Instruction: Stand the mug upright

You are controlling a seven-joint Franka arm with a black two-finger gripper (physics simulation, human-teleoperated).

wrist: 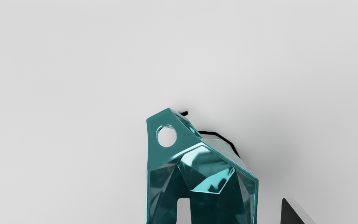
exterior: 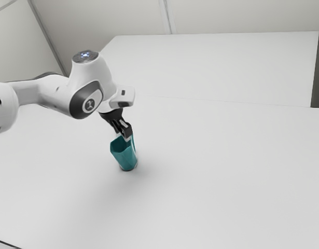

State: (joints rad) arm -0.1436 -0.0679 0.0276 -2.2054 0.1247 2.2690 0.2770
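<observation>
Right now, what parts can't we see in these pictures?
Mug: underside hidden by its own body, both views.
Mug's rim: partly cut off by the bottom edge, wrist view.
Pincer: mostly cut off by that same edge, wrist view.
Arm: base cut off by the left edge, exterior view.

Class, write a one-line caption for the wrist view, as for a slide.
Open gripper at a faceted teal mug, one fingertip across its mouth, the other outside it.
</observation>
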